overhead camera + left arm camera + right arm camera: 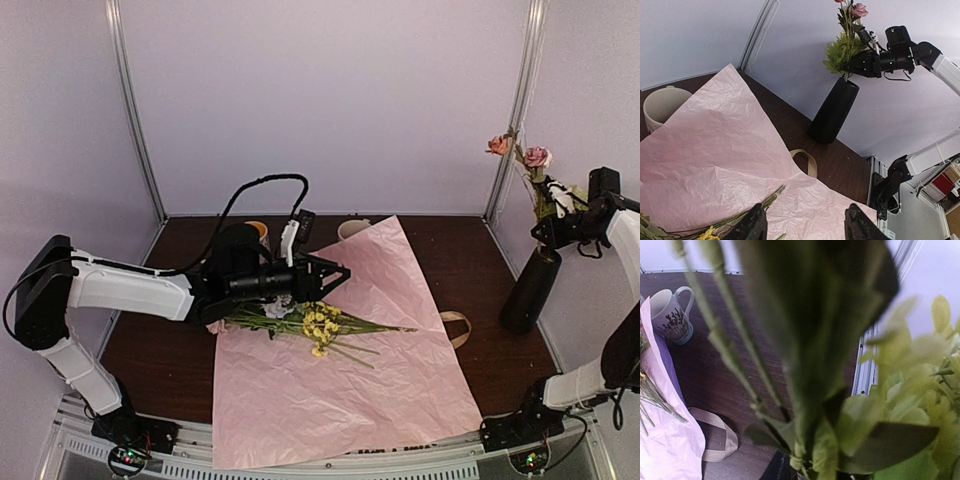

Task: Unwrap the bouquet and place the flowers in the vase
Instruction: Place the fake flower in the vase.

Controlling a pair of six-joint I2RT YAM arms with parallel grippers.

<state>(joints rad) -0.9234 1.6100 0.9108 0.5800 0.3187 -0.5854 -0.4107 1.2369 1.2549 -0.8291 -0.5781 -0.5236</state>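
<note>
2 blooms (537, 156), 1 peach and 1 pink, stand on long stems with green leaves in the black vase (530, 290). The vase is upright on the counter (480, 250) at the far right, well apart from the wrapping. Right end effector (847, 65) is at those stems just above the vase mouth. Its wrist view is filled with blurred stems and leaves, and I cannot tell whether the jaws are closed on them or slack.

Pink paper (340, 390) lies unfolded across the middle of the counter, its near edge reaching the front rail. Loose flowers (300, 320), green stems with a yellow cluster and a pale bloom, lie across the paper's upper left part, stem ends pointing right. Left end effector (338, 283) hovers over them, fingers (752, 227) part open, gripping nothing.

Beige ribbon (455, 328) lies in a loose loop on the counter at the paper's right edge. 2 mugs (352, 228) stand behind the paper; 1 is cream with a printed pattern.
</note>
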